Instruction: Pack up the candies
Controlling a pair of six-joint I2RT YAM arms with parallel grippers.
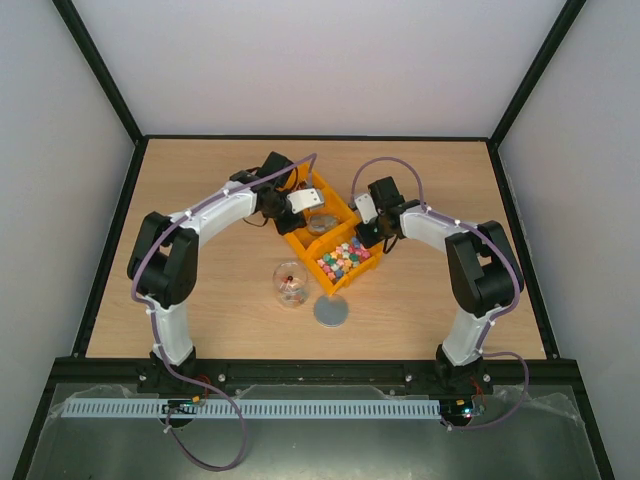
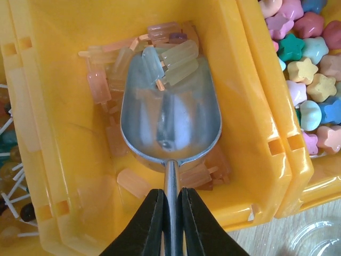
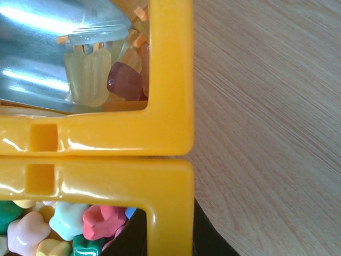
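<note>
Clear jar (image 1: pixel 290 284) nearest, few reddish candies (image 1: pixel 291 292) inside. Grey disc (image 1: pixel 331 311) at its 4 o'clock on table (image 1: pixel 430 300). Beyond, yellow bins (image 2: pixel 250 106). Pastel candies (image 2: pixel 314 80): star and flower shapes in pink, teal, cream. At their 11 o'clock, amber candies (image 2: pixel 176 61): translucent ice-lolly shapes, some lying in metal scoop (image 2: pixel 170 117). Left gripper (image 2: pixel 171 198) clamped narrow on scoop handle. Right gripper (image 1: pixel 372 236) closed at bins' 3 o'clock edge.
</note>
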